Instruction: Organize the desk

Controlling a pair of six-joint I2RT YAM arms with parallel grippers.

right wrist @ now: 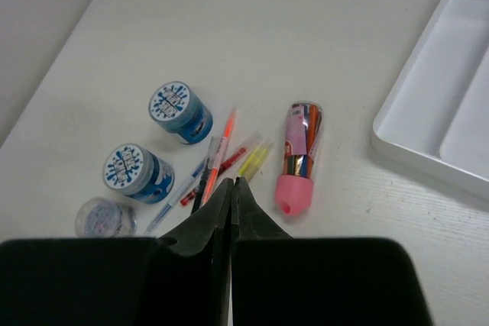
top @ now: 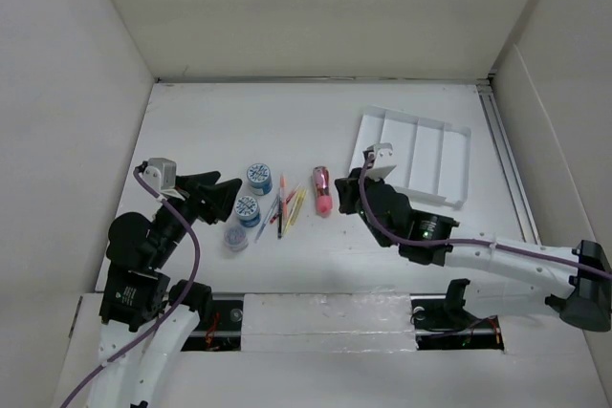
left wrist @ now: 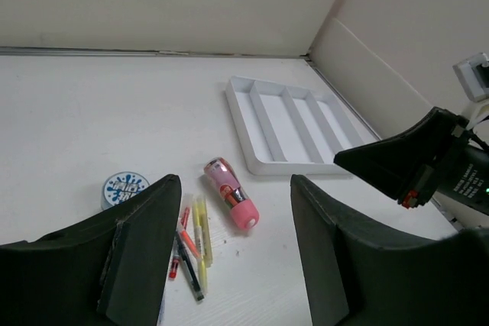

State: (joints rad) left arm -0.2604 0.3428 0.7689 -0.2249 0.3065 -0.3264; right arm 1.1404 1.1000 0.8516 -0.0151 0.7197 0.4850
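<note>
The desk [top: 287, 121] is a white tabletop with walls. On it lie a pink tube [top: 322, 190], a loose bunch of pens and highlighters [top: 285, 209], two blue jars [top: 258, 178] [top: 248, 209] and a small clear jar [top: 235, 237]. My left gripper [top: 229, 198] is open and empty beside the jars; its view shows the tube [left wrist: 231, 195] and the pens [left wrist: 191, 242] between its fingers. My right gripper [top: 351, 185] is shut and empty, just right of the tube. In its view its tips [right wrist: 231, 182] hover over the pens [right wrist: 225, 150], beside the tube [right wrist: 299, 154].
A white compartmented tray [top: 416, 155] lies empty at the back right, also seen in the left wrist view [left wrist: 286, 129] and the right wrist view [right wrist: 443, 127]. The right arm [left wrist: 428, 162] shows at the right of the left wrist view. A rail [top: 325, 312] runs along the right edge.
</note>
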